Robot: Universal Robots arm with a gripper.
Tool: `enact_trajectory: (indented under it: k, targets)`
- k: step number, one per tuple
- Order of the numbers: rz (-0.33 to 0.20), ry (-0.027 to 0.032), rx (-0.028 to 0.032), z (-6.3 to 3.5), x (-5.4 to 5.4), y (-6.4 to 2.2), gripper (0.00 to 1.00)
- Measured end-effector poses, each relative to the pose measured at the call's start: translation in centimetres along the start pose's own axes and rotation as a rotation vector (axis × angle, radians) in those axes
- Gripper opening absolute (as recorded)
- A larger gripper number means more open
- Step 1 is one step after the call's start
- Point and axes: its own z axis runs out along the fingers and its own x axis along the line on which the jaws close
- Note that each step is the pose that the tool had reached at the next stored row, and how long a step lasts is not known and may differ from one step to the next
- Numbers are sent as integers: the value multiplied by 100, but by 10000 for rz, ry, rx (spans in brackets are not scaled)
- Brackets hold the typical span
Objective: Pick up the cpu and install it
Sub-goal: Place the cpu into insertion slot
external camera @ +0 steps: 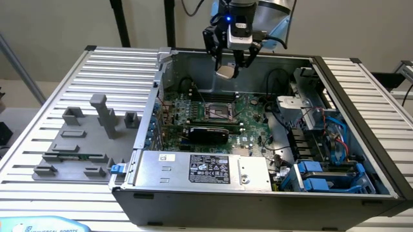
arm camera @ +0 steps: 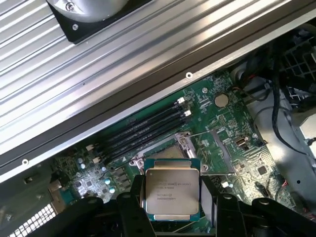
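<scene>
The cpu (external camera: pixel 226 72), a small flat square chip with a silvery top, hangs in the air above the back of the open grey computer case (external camera: pixel 361 121), with my gripper (external camera: pixel 227 67) shut on it. In the wrist view the cpu (arm camera: pixel 171 192) sits face up between the two black fingers (arm camera: pixel 129 212), its printed markings readable. The dark metal-framed socket (external camera: pixel 218 112) lies on the green motherboard below the chip, nearer the case's middle. In the wrist view the socket (arm camera: pixel 173 152) shows just beyond the cpu's edge, beside the black memory slots (arm camera: pixel 143 131).
A silver power supply (external camera: pixel 206 169) fills the case's front. Blue drive cages (external camera: pixel 329 176) and cables sit at the exterior view's right. A grey fixture (external camera: pixel 84 145) holding a green memory stick (external camera: pixel 81 157) stands on the ribbed table at the exterior view's left.
</scene>
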Motion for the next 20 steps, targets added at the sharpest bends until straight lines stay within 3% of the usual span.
enact_trajectory:
  k: [20]
  targets:
    - [3632, -145, -59, 32, 0, -1, 55]
